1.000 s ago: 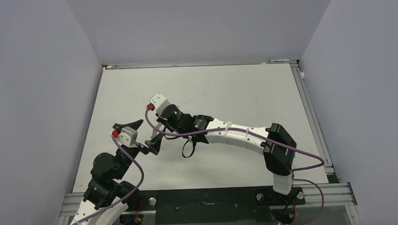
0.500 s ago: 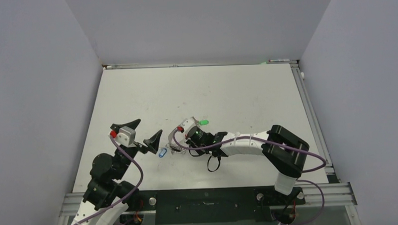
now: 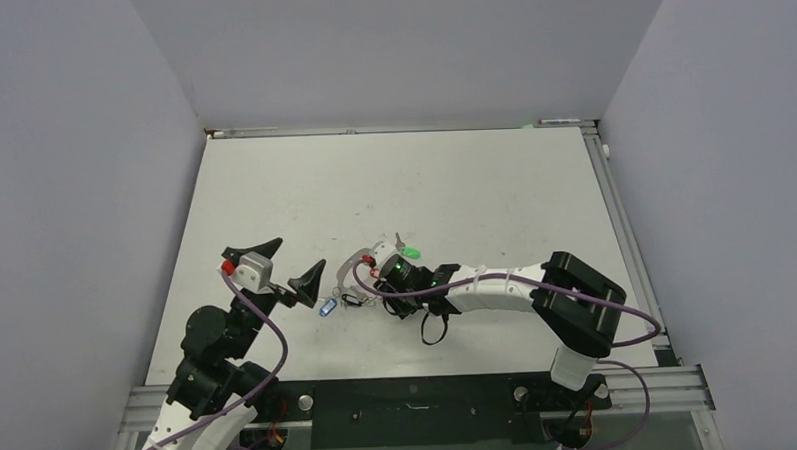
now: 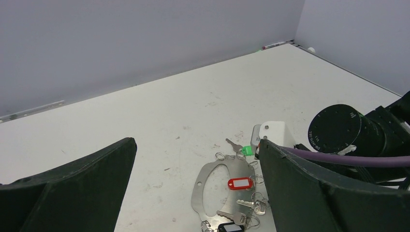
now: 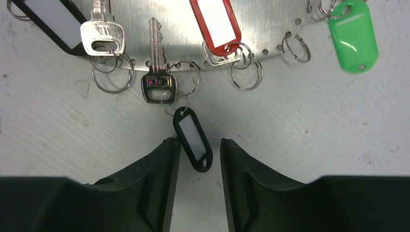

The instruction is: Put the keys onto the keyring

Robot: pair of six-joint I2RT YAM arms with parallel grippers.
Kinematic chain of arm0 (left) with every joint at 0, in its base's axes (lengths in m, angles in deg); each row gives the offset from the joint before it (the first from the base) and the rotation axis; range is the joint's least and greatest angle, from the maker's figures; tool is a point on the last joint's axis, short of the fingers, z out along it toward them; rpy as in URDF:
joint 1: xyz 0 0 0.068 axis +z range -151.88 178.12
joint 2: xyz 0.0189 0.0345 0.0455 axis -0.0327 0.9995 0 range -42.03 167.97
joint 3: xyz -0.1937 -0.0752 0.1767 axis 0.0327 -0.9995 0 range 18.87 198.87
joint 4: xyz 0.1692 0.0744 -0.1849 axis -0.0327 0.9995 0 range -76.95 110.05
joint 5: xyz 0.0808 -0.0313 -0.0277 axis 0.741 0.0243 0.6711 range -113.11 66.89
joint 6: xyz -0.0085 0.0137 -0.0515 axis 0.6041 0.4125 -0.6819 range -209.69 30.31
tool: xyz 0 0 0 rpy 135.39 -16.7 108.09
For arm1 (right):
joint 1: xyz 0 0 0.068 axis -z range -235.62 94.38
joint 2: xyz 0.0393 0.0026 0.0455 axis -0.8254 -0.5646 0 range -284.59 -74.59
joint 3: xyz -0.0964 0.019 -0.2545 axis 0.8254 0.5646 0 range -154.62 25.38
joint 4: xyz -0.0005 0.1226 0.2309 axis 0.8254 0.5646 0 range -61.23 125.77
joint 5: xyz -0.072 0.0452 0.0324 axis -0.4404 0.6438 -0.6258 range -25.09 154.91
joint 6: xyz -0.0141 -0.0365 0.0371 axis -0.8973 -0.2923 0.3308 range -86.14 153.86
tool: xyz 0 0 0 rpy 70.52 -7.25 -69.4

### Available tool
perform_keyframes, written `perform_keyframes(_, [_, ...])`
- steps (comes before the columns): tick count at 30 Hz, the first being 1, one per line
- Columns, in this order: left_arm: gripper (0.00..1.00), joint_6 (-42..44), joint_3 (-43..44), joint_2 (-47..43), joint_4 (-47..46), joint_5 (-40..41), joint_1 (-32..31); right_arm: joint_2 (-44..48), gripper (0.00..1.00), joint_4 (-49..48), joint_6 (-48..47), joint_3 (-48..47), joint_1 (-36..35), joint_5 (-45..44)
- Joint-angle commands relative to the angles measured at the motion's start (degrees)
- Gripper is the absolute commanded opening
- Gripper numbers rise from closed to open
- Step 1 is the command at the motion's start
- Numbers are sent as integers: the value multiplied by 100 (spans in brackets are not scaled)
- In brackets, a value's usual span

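Right wrist view: the keyring [image 5: 270, 29], keys [image 5: 155, 63] hooked along its edge, lies flat just beyond the right gripper [image 5: 199, 142]. Its jaws stand parted, a black tag [image 5: 191, 133] loose between them. The left gripper [image 4: 196, 145] gapes wide, holding nothing, keyring ahead of its jaws.

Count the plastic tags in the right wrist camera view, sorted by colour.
black tags: 2
red tag: 1
green tag: 1
Total: 4
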Motion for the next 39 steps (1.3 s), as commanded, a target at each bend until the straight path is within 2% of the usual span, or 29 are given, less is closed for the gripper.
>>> perform_keyframes(1, [96, 50, 267, 66, -9, -28, 48, 647, 40, 342, 90, 29, 0, -46])
perform_keyframes(8, [96, 51, 276, 63, 0, -43, 77, 1072, 44, -129, -44, -206, 108, 138])
perform_keyframes(16, [96, 48, 267, 56, 16, -30, 86, 116, 42, -500, -103, -955, 464, 512])
perform_keyframes(20, [96, 51, 267, 32, 24, -21, 86, -306, 37, -568, -96, -1347, 458, 932])
perform_keyframes(31, [96, 50, 259, 6, 26, -1, 86, -967, 33, -1160, 215, -1544, 466, 1725])
perform_keyframes(39, [96, 48, 258, 27, 26, 2, 86, -1200, 32, -1264, 303, -1336, 469, 1672])
